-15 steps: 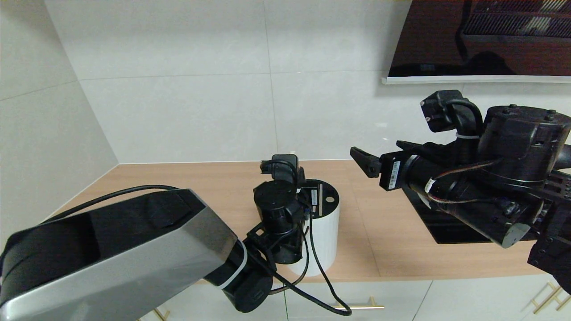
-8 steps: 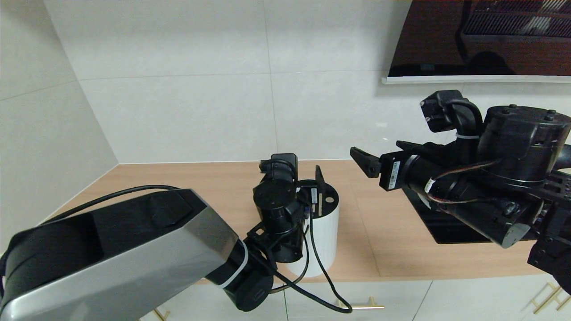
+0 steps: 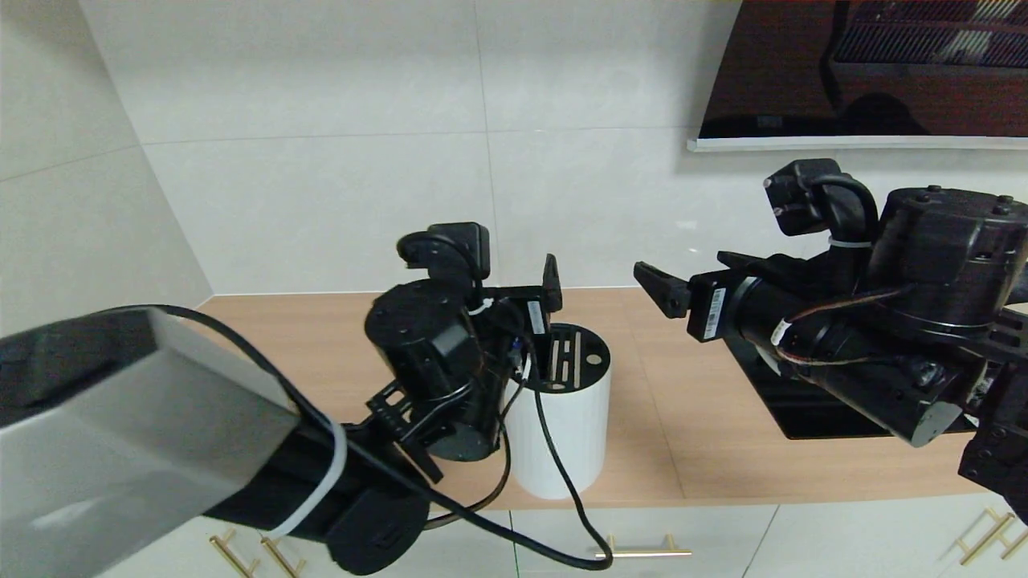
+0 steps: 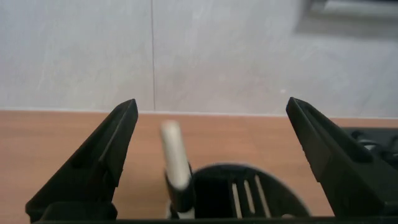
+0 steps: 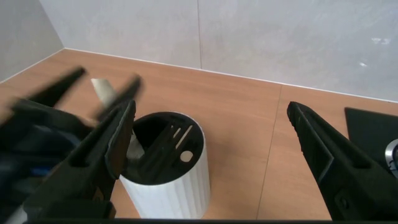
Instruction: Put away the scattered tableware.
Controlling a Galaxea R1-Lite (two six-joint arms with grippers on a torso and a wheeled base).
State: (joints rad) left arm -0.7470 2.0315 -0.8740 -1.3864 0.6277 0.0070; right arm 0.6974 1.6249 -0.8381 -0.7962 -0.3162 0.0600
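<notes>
Cream-handled utensil (image 4: 174, 155) standing in white ribbed cylindrical holder (image 3: 562, 425), in black top's open section beside slots. Long axis near upright, slightly tilted, handle end pointing up, lower end hidden inside holder.
Left gripper (image 4: 210, 109) hovering just above holder, fingers spread wide, gripping nothing, utensil handle rising between them.
Right gripper (image 5: 211, 112) hanging above light wooden countertop (image 3: 691, 417), to holder's right, fingers spread, gripping nothing.

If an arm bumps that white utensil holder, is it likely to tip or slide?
The holder is taller than wide, so a knock near its top would probably tip it. Its ribbed wall looks rigid. It stands close to the front edge of the counter, so a slide forward might drop it.
</notes>
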